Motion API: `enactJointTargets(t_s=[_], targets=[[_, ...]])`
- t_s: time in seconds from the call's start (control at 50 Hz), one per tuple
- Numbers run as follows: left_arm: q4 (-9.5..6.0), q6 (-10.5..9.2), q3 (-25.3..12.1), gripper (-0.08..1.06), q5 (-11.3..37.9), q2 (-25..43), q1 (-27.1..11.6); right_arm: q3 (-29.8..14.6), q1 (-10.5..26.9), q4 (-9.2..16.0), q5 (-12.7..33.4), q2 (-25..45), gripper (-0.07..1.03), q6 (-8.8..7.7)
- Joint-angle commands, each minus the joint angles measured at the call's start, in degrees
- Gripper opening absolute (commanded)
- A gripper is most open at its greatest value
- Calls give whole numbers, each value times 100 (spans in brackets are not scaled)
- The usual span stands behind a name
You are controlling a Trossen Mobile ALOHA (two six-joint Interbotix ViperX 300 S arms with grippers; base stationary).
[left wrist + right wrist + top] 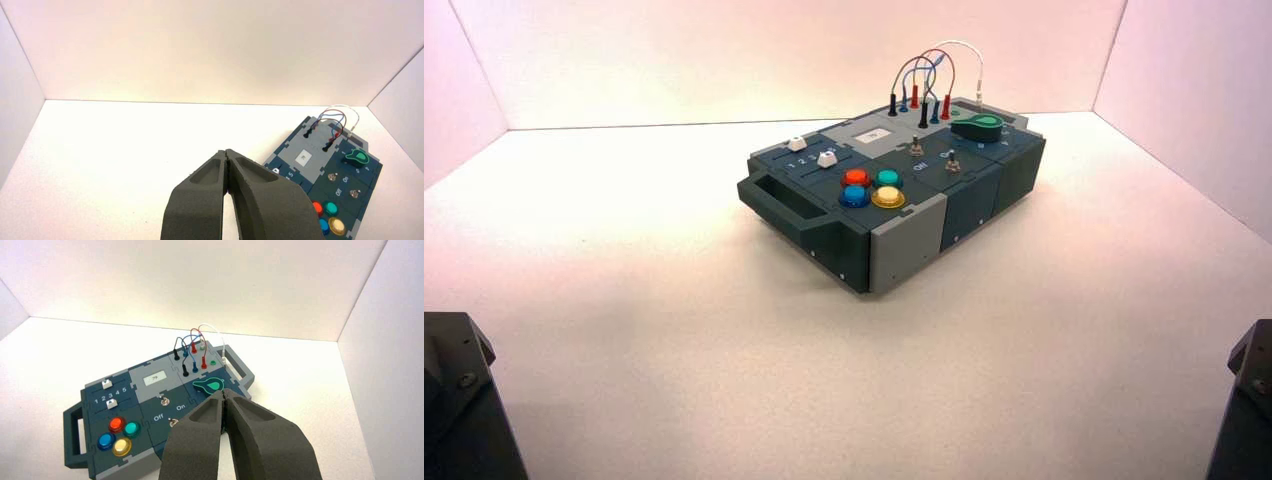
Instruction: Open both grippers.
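Observation:
My left gripper (227, 151) is shut and empty, its fingertips pressed together, held above the white floor to the left of the box (300, 175). My right gripper (223, 392) is shut and empty, hovering near the box's green knob (209, 385). In the high view only the dark bases of both arms show, the left arm (459, 400) at the lower left corner and the right arm (1249, 400) at the lower right corner, both far from the box (894, 230).
The dark blue and grey box bears four round buttons, red (856, 177), teal (888, 178), blue (854, 196) and yellow (887, 197), two toggle switches (163, 400), two white sliders (827, 158), a green knob (977, 126) and looped wires (929, 75). White walls enclose the floor.

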Motion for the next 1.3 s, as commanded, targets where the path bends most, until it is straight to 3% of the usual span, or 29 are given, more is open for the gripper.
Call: enactJointTargets(t_s=[0.02, 0.46, 0.58, 0.66, 0.72, 0.78, 0.84, 0.86, 1.04, 1.3], targets=[[-18, 0, -167, -3, -79, 88, 26, -79, -26, 18, -70, 62, -2, -9], [-70, -9, -325, -3, -88, 141, 26, -105, -26, -18, -132, 79, -2, -35], [-97, -18, -308, 1, -132, 149, 26, -79, -26, -18, -290, -62, 13, -70], [-105, 0, -308, 32, -176, 158, 18, -79, -26, -18, -316, -88, 33, -79], [-88, 18, -316, 74, -246, 158, 26, -79, -35, -18, -343, -70, 52, -79], [-79, 44, -325, 104, -299, 149, 26, -79, -26, -18, -378, -53, 74, -79], [-79, 88, -352, 98, -343, 158, 26, -44, -26, -18, -413, -9, 100, -70], [-79, 97, -360, 99, -343, 158, 26, -35, -26, -18, -413, 9, 101, -79], [-79, 343, -492, 102, -343, 237, 26, -35, -35, -35, -431, 167, 99, -193], [-97, 483, -633, 102, -334, 536, 0, -79, -26, 26, -466, 369, 99, -211]])
